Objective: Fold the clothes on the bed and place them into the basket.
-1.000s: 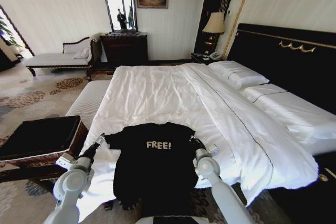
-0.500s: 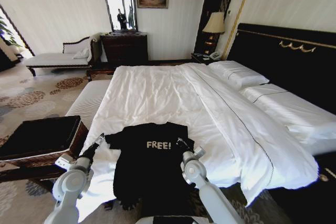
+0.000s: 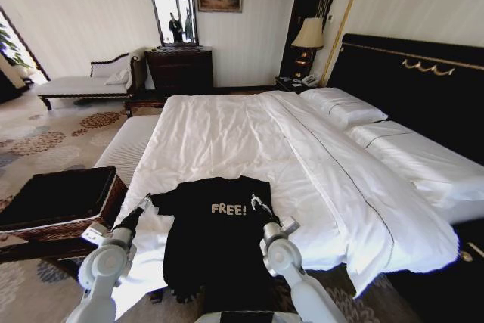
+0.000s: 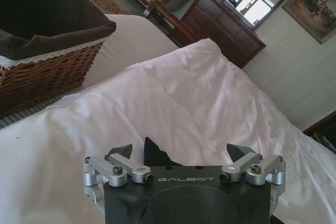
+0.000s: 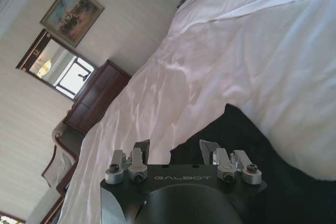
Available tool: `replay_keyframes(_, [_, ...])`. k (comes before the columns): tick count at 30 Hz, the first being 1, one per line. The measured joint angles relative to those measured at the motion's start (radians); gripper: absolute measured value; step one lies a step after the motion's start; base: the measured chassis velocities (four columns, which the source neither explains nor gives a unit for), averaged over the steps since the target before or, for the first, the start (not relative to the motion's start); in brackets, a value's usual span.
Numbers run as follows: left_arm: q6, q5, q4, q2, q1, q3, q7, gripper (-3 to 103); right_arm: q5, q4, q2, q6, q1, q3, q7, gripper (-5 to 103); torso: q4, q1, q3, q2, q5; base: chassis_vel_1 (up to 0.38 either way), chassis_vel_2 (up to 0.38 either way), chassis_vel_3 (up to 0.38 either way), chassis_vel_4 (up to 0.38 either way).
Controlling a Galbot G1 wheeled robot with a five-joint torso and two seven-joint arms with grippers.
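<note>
On the near end of the bed (image 3: 227, 134) the top (image 3: 215, 240) lies flat, its white "FREE!" lettering facing up and its lower part hanging over the bed's foot toward the robot. White sheets spread beyond it to the pillows (image 3: 344, 105) and the black headboard (image 3: 412, 81).

At the top's left sleeve, the left gripper (image 3: 144, 200) sits low over the sheet; in the left wrist view its fingers (image 4: 119, 150) stand spread, with a black point of cloth showing between them. The right gripper (image 3: 257, 203) is over the top's chest, just right of the lettering. In the right wrist view its fingers (image 5: 142, 147) are also spread apart, with the top's dark edge (image 5: 247, 145) and white sheet ahead of them. I cannot tell whether either gripper touches the cloth.

Left of the bed, beside a pale striped bench (image 3: 128, 145), stands the basket (image 3: 57, 202), brown wicker with black lining.
</note>
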Motion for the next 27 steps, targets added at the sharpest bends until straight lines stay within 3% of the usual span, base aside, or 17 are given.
replay_keyframes(2, [0.000,0.002,-0.001,-0.001,0.000,0.003,0.000,100,0.057,0.011,0.003,0.005,-0.009,0.032,0.042,68,0.0001,0.000,0.000,0.000,0.0000,0.000,0.000,0.000,0.000])
replay_keyframes(7, [0.000,0.003,-0.001,0.001,-0.002,0.004,0.000,100,0.076,0.022,0.008,-0.006,-0.065,0.031,0.065,79,0.0000,0.000,0.000,0.000,0.0000,0.000,0.000,0.000,0.000])
replay_keyframes(10, [0.000,0.012,0.027,0.010,-0.003,0.005,0.003,100,0.036,0.022,0.028,-0.019,-0.110,0.013,0.060,95,0.0001,0.000,0.000,0.000,0.0000,0.000,0.000,0.000,0.000])
replay_keyframes(13, [-0.001,0.019,0.064,0.022,-0.006,0.011,0.015,100,-0.034,0.010,0.046,-0.013,-0.119,0.020,0.045,100,0.0002,0.000,0.000,0.000,0.0000,0.000,0.000,0.000,0.000])
replay_keyframes(16, [-0.007,0.006,0.087,0.028,-0.007,0.022,0.044,100,-0.090,0.014,0.070,0.008,-0.109,0.093,0.025,100,0.0003,0.000,0.000,0.000,0.0000,0.000,0.000,0.000,0.000])
replay_keyframes(22, [-0.001,-0.015,0.134,0.031,-0.050,0.041,0.052,100,-0.084,0.046,0.072,0.017,-0.113,0.207,0.027,100,-0.0001,0.000,0.000,0.000,0.0001,0.000,0.000,0.000,0.000])
replay_keyframes(27, [-0.001,0.054,0.245,0.062,-0.133,0.069,0.064,100,-0.082,0.062,0.065,0.020,-0.105,0.266,0.025,100,-0.0002,0.000,0.000,0.000,-0.0001,0.000,0.000,0.000,0.000])
